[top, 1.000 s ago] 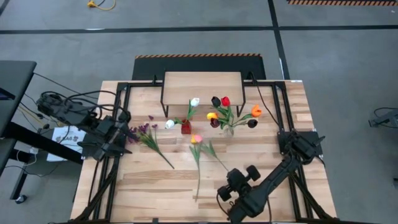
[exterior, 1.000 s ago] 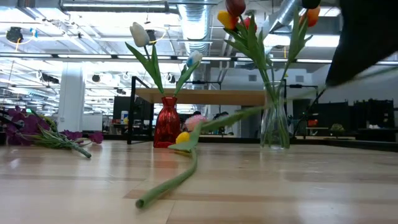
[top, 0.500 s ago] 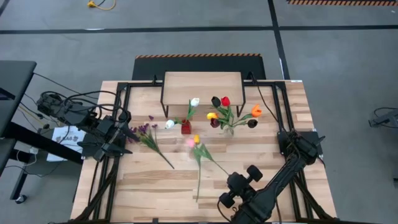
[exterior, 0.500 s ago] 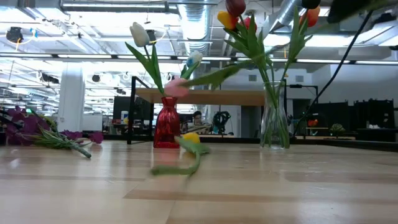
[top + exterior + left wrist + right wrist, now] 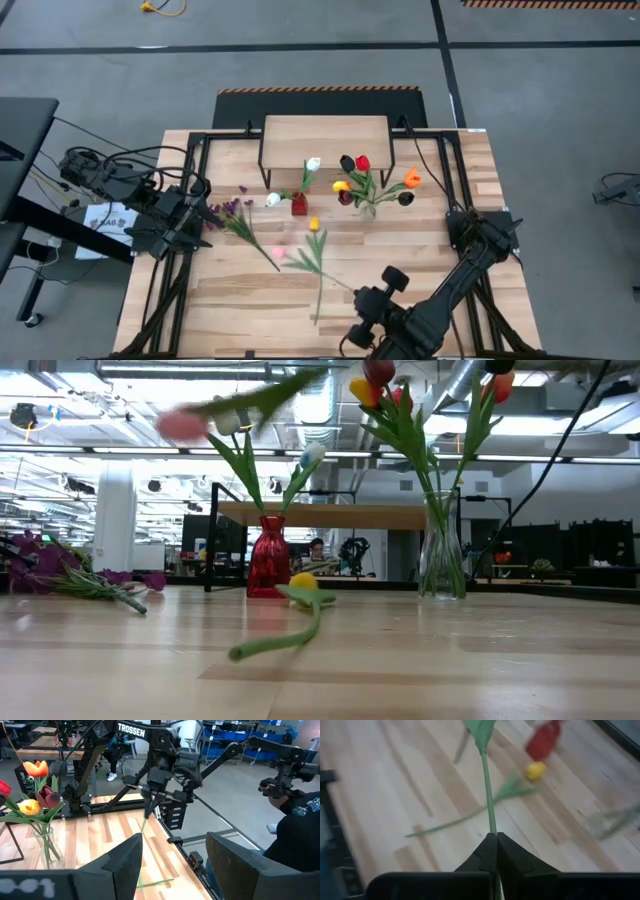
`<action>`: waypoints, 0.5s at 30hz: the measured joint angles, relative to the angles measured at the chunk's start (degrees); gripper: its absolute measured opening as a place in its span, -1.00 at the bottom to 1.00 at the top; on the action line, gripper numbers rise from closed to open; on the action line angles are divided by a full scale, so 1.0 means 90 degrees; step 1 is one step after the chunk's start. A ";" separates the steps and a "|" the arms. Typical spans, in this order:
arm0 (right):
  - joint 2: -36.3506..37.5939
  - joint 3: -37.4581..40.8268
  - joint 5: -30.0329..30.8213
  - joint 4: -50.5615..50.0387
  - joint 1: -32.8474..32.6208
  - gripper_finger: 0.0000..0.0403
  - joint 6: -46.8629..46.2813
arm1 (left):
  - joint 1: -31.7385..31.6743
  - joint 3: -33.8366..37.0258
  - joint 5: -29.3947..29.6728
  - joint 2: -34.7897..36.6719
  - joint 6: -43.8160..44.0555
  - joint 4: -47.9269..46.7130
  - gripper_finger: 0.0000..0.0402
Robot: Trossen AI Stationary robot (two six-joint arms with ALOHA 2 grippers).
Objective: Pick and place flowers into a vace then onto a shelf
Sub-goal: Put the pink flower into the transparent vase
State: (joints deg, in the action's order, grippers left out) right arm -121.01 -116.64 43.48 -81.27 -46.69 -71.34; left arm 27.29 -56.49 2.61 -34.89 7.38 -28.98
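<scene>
Right hand [image 5: 492, 851] sits lower centre-right of the high view, fingers clamped shut on the green stem of a pink tulip [image 5: 278, 254]. That tulip is lifted clear of the surface [image 5: 230, 290]: in the low view its pink head shows blurred in the upper left of the frame, stem slanting up toward top centre. In the right wrist view the stem runs straight out from between the closed fingertips.

A yellow tulip [image 5: 314, 224] lies flat on the surface at frame centre in the high view, head just below the red vase [image 5: 299, 206], stem running down toward the bottom of the frame. The red vase holds two white tulips [image 5: 313, 164]. The clear glass vase [image 5: 441, 550] just right of it holds the red, yellow, orange and dark tulips [image 5: 362, 163].

The purple blossoms [image 5: 229, 211] lie on the surface centre-left, well apart from both vases.

The shelf [image 5: 325, 138] is at top centre of the surface, behind the vases, board bare.

Left hand [image 5: 172, 857] is parked at the left edge of the surface, near the purple blossoms, fingers spread apart, holding nothing.
</scene>
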 joint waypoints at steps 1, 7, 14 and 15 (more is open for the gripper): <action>-0.0001 -0.0101 -0.0001 0.0125 0.0005 -1.00 0.0303 | 0.0000 0.0000 0.0007 0.0000 0.0000 0.0005 0.04; -0.0005 -0.0742 0.0035 0.0708 0.0036 -1.00 0.1978 | 0.0002 0.0000 0.0024 0.0000 0.0000 0.0026 0.04; -0.0003 -0.1483 0.0346 0.1232 0.0052 -1.00 0.3827 | 0.0000 0.0000 0.0032 0.0000 -0.0002 0.0026 0.04; -0.0005 -0.1599 0.0402 0.1285 0.0066 -1.00 0.4122 | 0.0001 0.0000 0.0039 0.0000 -0.0002 0.0026 0.04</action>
State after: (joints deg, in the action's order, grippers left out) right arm -121.05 -131.03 47.10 -69.70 -46.09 -34.24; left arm 27.30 -56.49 2.96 -34.89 7.35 -28.75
